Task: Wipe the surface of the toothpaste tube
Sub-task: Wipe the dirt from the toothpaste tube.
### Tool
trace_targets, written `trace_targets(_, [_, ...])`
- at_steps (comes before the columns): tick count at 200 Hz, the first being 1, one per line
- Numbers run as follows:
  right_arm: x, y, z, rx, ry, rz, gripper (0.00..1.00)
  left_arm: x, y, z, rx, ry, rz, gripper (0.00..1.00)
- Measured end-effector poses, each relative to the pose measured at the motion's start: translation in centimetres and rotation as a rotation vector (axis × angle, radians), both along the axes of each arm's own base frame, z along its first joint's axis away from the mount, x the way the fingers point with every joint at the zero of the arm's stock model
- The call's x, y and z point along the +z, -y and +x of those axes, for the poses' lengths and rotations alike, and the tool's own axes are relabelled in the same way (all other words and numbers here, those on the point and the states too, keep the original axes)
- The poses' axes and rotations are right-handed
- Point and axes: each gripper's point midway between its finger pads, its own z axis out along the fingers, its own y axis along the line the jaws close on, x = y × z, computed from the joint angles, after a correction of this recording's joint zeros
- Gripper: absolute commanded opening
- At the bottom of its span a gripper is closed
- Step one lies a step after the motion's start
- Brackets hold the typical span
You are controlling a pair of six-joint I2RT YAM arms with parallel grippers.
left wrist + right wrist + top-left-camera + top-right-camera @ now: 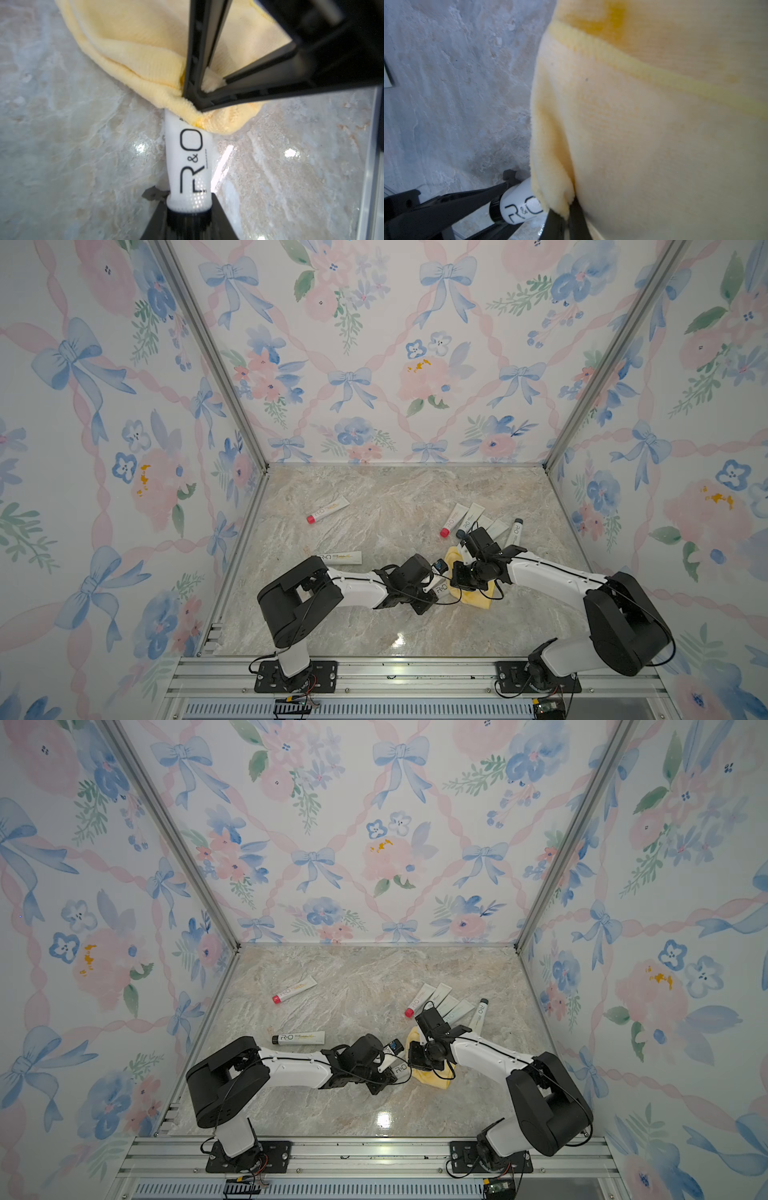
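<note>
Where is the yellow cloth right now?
In both top views the yellow cloth is near the front of the marble table, pinched in the right gripper and draped over the toothpaste tube held by the left gripper.

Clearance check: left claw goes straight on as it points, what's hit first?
The yellow cloth, draped over the far end of the toothpaste tube the left claw holds. The right claw pinches the cloth right there, so probably that next; depth unclear.

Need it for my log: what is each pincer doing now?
Left pincer: shut on the white R&O toothpaste tube.
Right pincer: shut on the yellow cloth.
</note>
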Motion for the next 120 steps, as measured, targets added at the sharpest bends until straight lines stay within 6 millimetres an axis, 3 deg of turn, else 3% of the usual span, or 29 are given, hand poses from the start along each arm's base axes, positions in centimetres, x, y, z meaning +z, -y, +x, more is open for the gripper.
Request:
trace_targets(66, [-0.9, 4.6, 2.9, -0.151, -0.029, 0.032, 0.07, 0.0, 0.0, 0.1, 0.002, 0.004, -0.001, 0.25])
trace_targets(120, [-0.9, 4.3, 2.8, -0.113, 0.005, -0.029, 0.07, 0.0, 0.0, 0.1, 0.002, 0.003, 0.000, 0.25])
